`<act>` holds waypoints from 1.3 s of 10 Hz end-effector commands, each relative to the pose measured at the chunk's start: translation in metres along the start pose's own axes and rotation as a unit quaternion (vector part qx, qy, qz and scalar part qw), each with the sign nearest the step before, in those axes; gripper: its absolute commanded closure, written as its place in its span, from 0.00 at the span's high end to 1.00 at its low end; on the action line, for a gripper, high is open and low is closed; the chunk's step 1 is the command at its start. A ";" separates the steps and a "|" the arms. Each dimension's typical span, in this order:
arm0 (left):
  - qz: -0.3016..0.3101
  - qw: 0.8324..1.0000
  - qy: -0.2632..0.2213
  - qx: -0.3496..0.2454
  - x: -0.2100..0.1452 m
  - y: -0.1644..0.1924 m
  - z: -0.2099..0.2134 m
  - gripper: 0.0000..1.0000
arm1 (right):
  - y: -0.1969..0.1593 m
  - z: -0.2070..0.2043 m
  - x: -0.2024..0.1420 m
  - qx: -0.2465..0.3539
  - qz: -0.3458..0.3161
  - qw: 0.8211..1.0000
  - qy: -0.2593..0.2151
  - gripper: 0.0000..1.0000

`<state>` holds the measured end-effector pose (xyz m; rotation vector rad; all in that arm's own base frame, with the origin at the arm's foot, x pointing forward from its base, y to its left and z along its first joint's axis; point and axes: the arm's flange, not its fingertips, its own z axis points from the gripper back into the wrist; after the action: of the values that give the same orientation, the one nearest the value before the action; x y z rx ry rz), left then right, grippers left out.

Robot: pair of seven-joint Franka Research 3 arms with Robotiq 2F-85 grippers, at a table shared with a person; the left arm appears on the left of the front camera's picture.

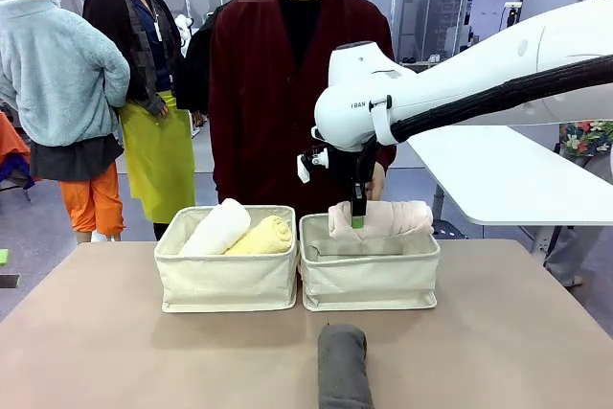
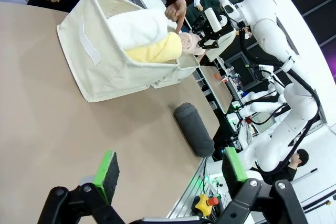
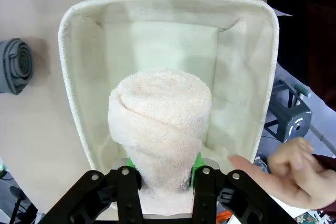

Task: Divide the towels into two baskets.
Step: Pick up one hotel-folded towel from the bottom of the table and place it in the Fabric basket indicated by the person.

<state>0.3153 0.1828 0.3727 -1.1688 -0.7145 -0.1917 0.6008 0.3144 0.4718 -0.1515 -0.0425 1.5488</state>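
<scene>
So far: white cloth roll and pale yellow cloth roll in left cream canvas basket.
Right gripper: clamped on pale pink cloth roll over right canvas basket.
Left gripper: jaws apart, empty.
Remaining: dark grey cloth roll on table.

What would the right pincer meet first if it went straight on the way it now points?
The pink towel, which is pinched in the right pincer. Past it, probably the floor of the basket below.

pink towel | white towel | yellow towel | grey towel | baskets cream (both plain)
</scene>
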 end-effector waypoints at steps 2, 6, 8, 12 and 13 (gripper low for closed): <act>0.001 1.000 -0.008 -0.007 -0.001 -0.003 0.002 1.00 | -0.001 0.004 0.008 -0.003 -0.016 1.000 0.019 1.00; 0.001 1.000 -0.008 -0.007 -0.001 -0.003 0.002 1.00 | 0.019 0.005 0.003 -0.009 -0.027 0.999 0.040 1.00; 0.001 1.000 -0.008 -0.007 -0.001 -0.003 0.002 1.00 | 0.000 0.004 0.005 -0.001 -0.007 1.000 0.010 1.00; 0.001 1.000 -0.008 -0.007 -0.001 -0.003 0.002 1.00 | 0.000 0.004 0.005 -0.001 -0.007 1.000 0.010 1.00; 0.001 1.000 -0.008 -0.007 -0.001 -0.003 0.002 1.00 | 0.000 0.004 0.005 -0.001 -0.007 1.000 0.010 1.00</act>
<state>0.3152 0.1828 0.3727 -1.1688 -0.7145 -0.1916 0.6000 0.3196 0.4755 -0.1748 -0.0239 1.5246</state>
